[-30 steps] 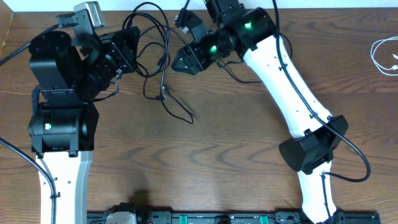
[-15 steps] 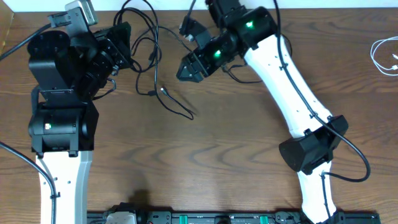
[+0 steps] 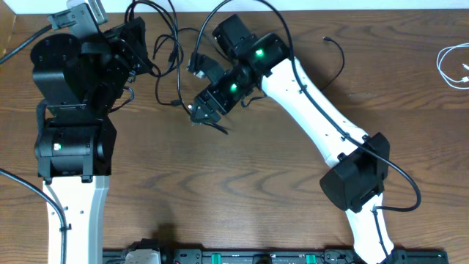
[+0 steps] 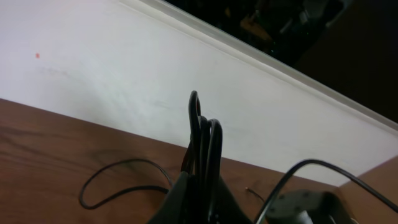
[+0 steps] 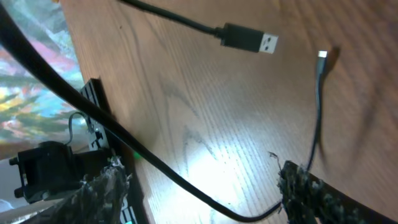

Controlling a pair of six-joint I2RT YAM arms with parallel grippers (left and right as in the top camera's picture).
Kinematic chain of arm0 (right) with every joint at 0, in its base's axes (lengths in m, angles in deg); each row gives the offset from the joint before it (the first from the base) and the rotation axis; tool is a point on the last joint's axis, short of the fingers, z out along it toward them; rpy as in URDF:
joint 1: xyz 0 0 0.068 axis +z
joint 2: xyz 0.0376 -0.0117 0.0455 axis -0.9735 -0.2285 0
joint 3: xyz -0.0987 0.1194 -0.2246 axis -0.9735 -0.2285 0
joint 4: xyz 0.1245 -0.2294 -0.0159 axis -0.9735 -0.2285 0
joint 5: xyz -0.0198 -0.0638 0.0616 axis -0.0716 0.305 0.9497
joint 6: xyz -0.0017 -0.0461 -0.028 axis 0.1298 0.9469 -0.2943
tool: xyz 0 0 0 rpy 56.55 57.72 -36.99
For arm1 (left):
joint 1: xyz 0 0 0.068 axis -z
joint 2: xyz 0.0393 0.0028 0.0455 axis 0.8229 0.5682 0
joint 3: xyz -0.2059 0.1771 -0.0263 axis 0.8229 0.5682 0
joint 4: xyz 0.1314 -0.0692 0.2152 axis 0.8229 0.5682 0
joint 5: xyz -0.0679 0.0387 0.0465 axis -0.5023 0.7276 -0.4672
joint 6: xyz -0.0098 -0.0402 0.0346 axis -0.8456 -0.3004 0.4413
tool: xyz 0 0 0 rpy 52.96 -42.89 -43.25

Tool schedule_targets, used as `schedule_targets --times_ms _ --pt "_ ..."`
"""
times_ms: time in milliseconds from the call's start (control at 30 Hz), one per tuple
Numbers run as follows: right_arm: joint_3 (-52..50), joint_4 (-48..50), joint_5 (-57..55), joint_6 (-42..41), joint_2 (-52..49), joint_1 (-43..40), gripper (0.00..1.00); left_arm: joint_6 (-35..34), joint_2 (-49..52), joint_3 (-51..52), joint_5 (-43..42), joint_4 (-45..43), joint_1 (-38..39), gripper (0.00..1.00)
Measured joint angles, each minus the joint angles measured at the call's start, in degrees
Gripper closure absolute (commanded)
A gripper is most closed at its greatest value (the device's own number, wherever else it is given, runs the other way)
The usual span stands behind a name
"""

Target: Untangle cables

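Several thin black cables (image 3: 173,59) lie tangled at the table's back left. My left gripper (image 3: 139,40) is shut on a bunch of their loops and holds them up; in the left wrist view the loops (image 4: 203,140) stand out of the closed jaws (image 4: 199,186). My right gripper (image 3: 199,111) is open, well above a loose cable end (image 3: 218,129). In the right wrist view one black cable (image 5: 180,177) runs across the gap between its fingers (image 5: 199,183). A USB plug (image 5: 249,38) and a small plug tip (image 5: 322,56) lie beyond. The white cable (image 3: 448,64) sits coiled at the far right.
Another thin black cord (image 3: 335,50) lies behind the right arm. A white wall (image 4: 124,81) borders the table's back edge. A black rail (image 3: 242,257) runs along the front edge.
My right gripper has moved down and to the left, from the back of the table to the loose cable end. My left gripper has pulled the bunch of cables back and to the left.
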Motion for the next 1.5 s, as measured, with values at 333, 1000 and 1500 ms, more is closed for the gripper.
schedule_targets --times_ms 333,1000,1500 --pt "-0.3 2.8 0.7 0.0 0.0 2.6 0.16 0.0 0.0 0.0 1.6 0.0 0.0 0.93" --pt "-5.9 16.9 -6.3 -8.2 -0.1 5.6 0.63 0.0 0.1 0.0 1.6 0.2 0.0 0.93" --pt "-7.5 13.6 -13.8 -20.1 -0.5 -1.6 0.99 0.3 0.1 0.0 2.3 1.7 -0.8 0.93"
